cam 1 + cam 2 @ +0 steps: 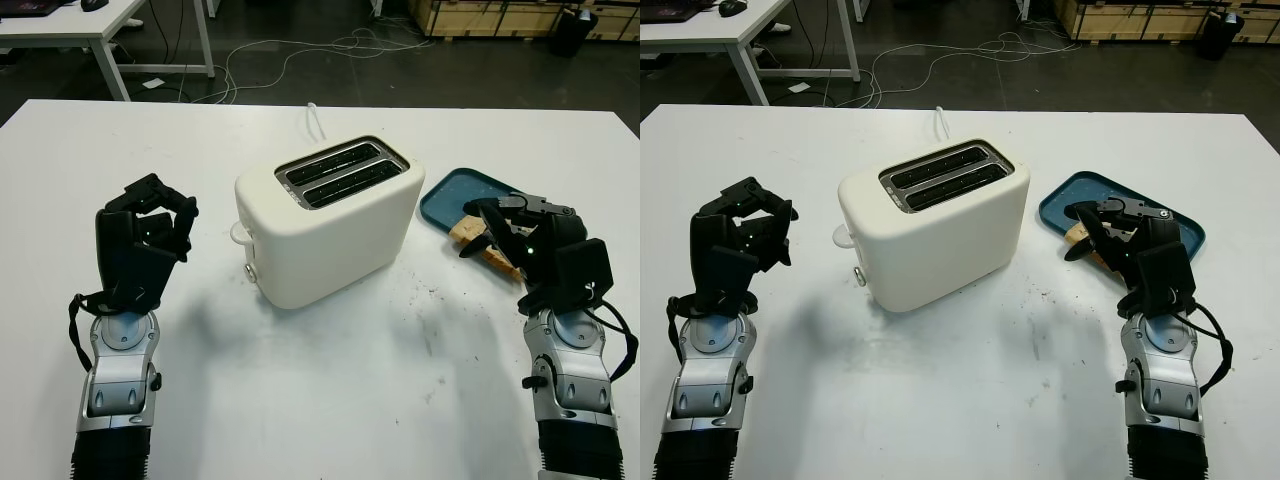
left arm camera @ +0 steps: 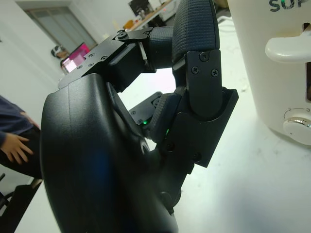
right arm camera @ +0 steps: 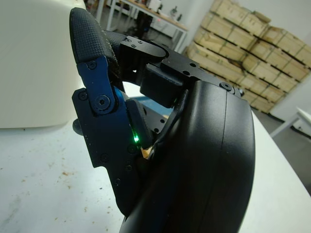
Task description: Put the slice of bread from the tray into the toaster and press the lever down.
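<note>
Left eye view puts the right hand at the right side of the table, over the near edge of the blue tray, its black fingers curled above the slice of bread. Pale crust shows just left of the fingers and again beneath them, but the hand is above the slice, not closed on it. The slice lies at the tray's near rim, partly over the edge toward the white table.

Judging by its look, the bread will be light, soft and easily crushed. A hard squeeze would likely dent or tear it, and a loose one could let it slip or droop. The best hold is probably across the flat faces near one crust edge, leaving the opposite edge free to lead into a slot. Held by a corner alone it may sag and catch on the slot's rim.

Left of the tray, in the middle of the table, stands the cream toaster, both slots open and empty on top. Its lever sits on the left end face, up, with a round knob below it.

Further left, the left hand hangs above the table near the toaster's lever end, fingers curled and holding nothing.
</note>
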Robot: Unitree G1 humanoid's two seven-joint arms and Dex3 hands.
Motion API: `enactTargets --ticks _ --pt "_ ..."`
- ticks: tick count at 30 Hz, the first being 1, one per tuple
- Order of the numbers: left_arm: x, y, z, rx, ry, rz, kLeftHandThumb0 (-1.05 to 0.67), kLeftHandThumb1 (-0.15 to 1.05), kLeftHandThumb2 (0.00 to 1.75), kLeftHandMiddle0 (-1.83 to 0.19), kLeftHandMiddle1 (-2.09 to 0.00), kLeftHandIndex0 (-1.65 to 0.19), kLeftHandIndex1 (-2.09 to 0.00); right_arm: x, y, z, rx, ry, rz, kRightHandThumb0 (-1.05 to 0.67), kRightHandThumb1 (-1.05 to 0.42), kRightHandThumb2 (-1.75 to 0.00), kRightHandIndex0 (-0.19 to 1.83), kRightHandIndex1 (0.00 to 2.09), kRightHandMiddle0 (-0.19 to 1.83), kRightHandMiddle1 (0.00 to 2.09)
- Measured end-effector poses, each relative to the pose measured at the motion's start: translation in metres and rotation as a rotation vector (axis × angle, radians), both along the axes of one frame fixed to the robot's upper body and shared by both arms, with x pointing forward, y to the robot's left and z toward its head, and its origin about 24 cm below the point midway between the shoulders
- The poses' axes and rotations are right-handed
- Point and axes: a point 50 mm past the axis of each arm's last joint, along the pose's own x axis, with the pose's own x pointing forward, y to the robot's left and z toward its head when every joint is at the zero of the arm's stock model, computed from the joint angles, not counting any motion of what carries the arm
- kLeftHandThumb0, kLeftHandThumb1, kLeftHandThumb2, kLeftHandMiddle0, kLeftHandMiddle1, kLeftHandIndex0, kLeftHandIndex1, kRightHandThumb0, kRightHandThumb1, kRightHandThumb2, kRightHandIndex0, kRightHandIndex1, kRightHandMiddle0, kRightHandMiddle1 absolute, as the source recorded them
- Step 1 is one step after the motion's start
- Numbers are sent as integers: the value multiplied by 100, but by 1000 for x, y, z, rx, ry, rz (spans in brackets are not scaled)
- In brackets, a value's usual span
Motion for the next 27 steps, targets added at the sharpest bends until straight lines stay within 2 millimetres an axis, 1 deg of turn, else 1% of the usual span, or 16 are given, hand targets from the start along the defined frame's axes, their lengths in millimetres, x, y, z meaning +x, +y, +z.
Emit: enactTargets --ticks 9,11,13,14,15,18,19,20,21,22,24,25,26,27 --pt "0 -2 0 2 -1 -7 -82 79 62 -137 -153 -113 -154 0 0 0 -3 0 1 -74 -92 -15 138 99 157 34" --pt "0 -2 0 2 -1 -6 -82 79 62 -137 -153 -114 -155 0 0 0 -23 4 3 -74 -92 -17 133 106 154 36" --pt "0 -1 0 3 -1 -6 -82 79 61 -137 -154 -114 -156 0 1 1 -65 2 5 -71 -92 -18 125 114 147 39" --pt "0 -1 0 3 -1 -6 -82 79 61 -137 -155 -114 -156 -1 1 2 -110 -16 -5 -72 -92 -18 119 117 141 39" --pt "0 -1 0 2 -2 -5 -81 80 61 -136 -155 -113 -156 -2 1 5 -175 -51 -23 -73 -92 -16 107 119 130 39" --pt "0 0 1 2 -4 -3 -81 80 61 -136 -155 -112 -156 -12 -3 14 -386 -180 -107 -74 -92 -8 89 113 113 35" --pt "0 0 1 2 -4 -4 -81 80 61 -136 -154 -113 -156 -15 -5 17 -461 -221 -139 -76 -92 -7 76 107 101 29" --pt "0 0 0 1 -3 -4 -81 80 61 -136 -154 -113 -156 -19 -7 18 -540 -248 -168 -78 -92 -8 67 110 94 27" --pt "0 0 0 0 -4 -4 -81 80 61 -136 -154 -113 -156 -22 -10 19 -631 -262 -198 -79 -92 -10 53 114 84 23" --pt "0 0 0 0 -4 -4 -81 80 60 -136 -153 -112 -155 -25 -13 19 -728 -265 -223 -80 -92 -11 36 113 73 19" --pt "0 0 0 0 -4 -5 -81 80 60 -136 -153 -112 -155 -32 -19 18 -890 -261 -250 -80 -92 -11 26 100 63 12" --pt "0 -1 0 1 -5 -6 -81 80 60 -136 -153 -111 -156 -34 -21 17 -958 -251 -258 -81 -92 -13 20 86 55 6" --pt "0 -1 1 1 -8 -8 -81 80 60 -136 -153 -111 -156 -35 -23 16 -1018 -234 -261 -82 -92 -14 19 79 52 3" --pt "0 -1 1 2 -10 -9 -82 80 60 -136 -153 -112 -157 -36 -25 14 -1071 -215 -262 -84 -92 -16 14 72 44 2"
